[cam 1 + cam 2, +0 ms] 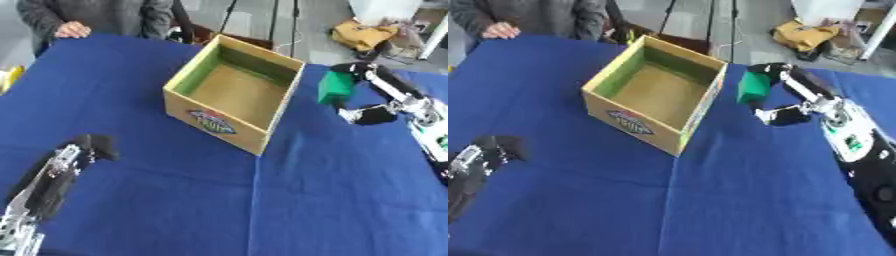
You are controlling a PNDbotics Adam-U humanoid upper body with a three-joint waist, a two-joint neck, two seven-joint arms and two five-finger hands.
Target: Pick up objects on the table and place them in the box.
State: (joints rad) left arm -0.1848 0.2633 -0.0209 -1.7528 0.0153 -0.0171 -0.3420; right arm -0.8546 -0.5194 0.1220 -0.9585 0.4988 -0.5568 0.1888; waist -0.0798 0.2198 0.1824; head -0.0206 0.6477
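An open cardboard box [265,121] with a printed label on its front stands in the middle of the blue table; its inside looks bare. A green block [334,88] hangs just right of the box's right wall, a little above the cloth. My right hand [378,95] is shut on it, fingers on its upper right side and the thumb below. My left hand [83,151] rests at the lower left, far from the box, holding nothing; its fingers are blurred.
The blue cloth [332,190] covers the whole table. A person stands at the far left edge with a hand [72,30] on the cloth. A yellow thing [7,77] shows at the left edge. Bags and stands lie on the floor beyond the table.
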